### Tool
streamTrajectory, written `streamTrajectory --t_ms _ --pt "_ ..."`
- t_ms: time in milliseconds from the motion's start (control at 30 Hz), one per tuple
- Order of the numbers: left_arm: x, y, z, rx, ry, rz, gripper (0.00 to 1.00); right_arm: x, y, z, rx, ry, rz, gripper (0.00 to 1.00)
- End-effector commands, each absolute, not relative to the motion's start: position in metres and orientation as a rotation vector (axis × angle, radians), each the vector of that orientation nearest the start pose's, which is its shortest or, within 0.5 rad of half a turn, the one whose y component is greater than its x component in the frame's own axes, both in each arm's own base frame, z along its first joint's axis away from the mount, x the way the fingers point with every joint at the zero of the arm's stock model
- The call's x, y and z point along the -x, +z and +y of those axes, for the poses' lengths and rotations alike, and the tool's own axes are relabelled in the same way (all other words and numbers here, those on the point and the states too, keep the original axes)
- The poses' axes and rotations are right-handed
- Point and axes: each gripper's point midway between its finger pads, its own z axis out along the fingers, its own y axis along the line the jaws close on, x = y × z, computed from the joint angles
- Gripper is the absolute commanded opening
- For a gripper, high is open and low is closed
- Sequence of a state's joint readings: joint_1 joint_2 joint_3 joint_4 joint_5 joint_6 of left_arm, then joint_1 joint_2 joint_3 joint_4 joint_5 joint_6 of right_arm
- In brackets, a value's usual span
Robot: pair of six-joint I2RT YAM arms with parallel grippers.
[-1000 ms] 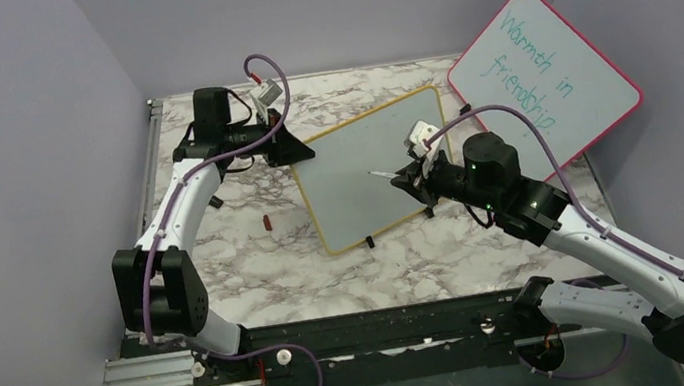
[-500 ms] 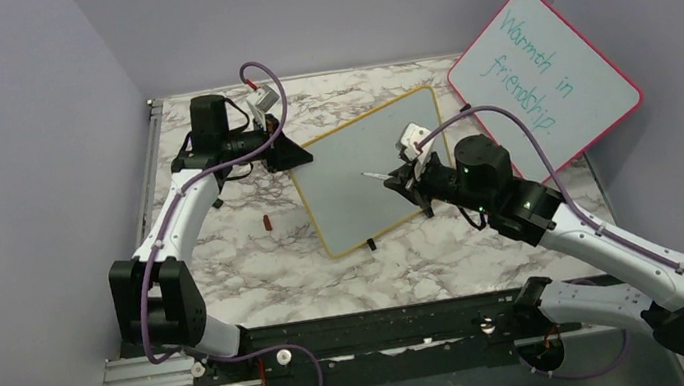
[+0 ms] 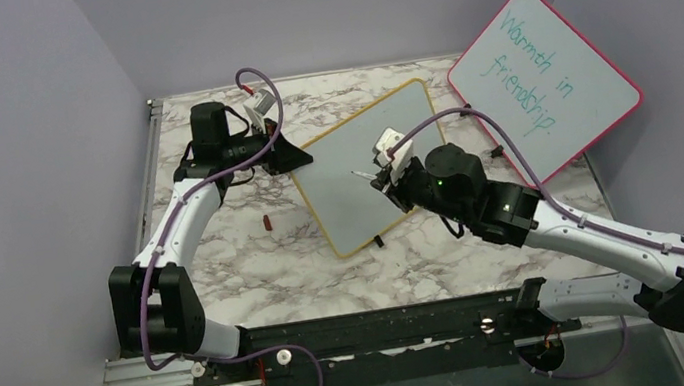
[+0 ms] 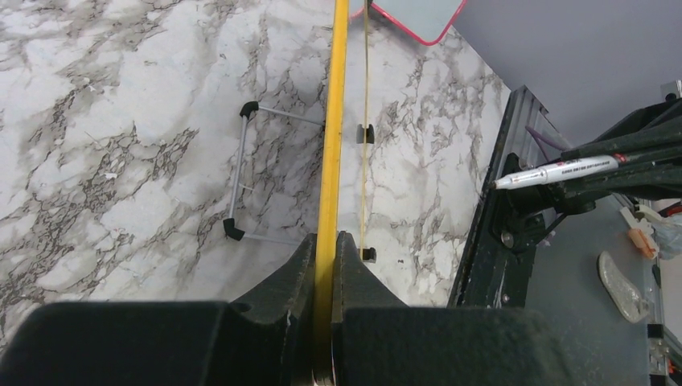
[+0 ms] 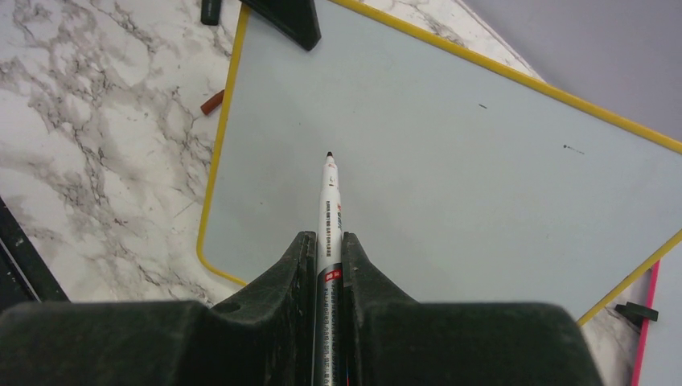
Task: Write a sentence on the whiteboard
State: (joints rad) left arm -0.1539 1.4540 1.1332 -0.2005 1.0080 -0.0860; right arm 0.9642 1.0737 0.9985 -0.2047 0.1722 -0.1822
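Note:
The whiteboard (image 3: 370, 169) with a yellow frame lies tilted on the marble table, and its face (image 5: 450, 153) is blank apart from two tiny specks; no sentence is in view. My left gripper (image 3: 296, 157) is shut on the board's left corner, with the yellow frame (image 4: 330, 145) running edge-on between its fingertips (image 4: 324, 238). My right gripper (image 3: 383, 179) is shut on a white marker (image 5: 328, 201). The marker's black tip (image 5: 329, 154) points at the board's left half, and I cannot tell whether it touches. The same marker (image 4: 555, 170) shows in the left wrist view.
A pink-red-framed board (image 3: 544, 79) with teal handwriting leans at the back right. A small red cap (image 3: 268, 222) lies on the table (image 3: 256, 256) left of the whiteboard. A wire stand (image 4: 241, 173) with black feet lies behind the board. Purple walls close in three sides.
The right arm has carried the marker left and a little farther back over the board. The left gripper has shifted slightly, and the whiteboard has turned a little with it.

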Motion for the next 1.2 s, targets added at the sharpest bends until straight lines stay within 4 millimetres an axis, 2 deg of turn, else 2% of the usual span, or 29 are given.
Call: streamTrajectory --t_ms 0,267,433,833,1000,1167 --pt "-0.349 0.213 -0.191 -0.624 -1.021 1.977 0.00 -0.240 0.293 0.286 0.852 0.348 1.620 0.01" --pt "-0.347 0.215 -0.195 -0.650 -1.031 1.968 0.00 -0.228 0.286 0.304 0.885 0.316 1.616 0.01" --pt "-0.349 0.210 -0.194 -0.637 -1.028 1.991 0.00 -0.222 0.288 0.320 0.891 0.321 1.600 0.00" --pt "-0.350 0.209 -0.192 -0.636 -1.011 1.999 0.00 -0.238 0.290 0.350 0.817 0.294 1.566 0.00" --pt "-0.352 0.205 -0.190 -0.624 -0.993 2.018 0.00 -0.242 0.297 0.364 0.797 0.319 1.533 0.00" --pt "-0.352 0.205 -0.191 -0.626 -0.995 2.019 0.00 -0.248 0.292 0.376 0.807 0.296 1.543 0.01"
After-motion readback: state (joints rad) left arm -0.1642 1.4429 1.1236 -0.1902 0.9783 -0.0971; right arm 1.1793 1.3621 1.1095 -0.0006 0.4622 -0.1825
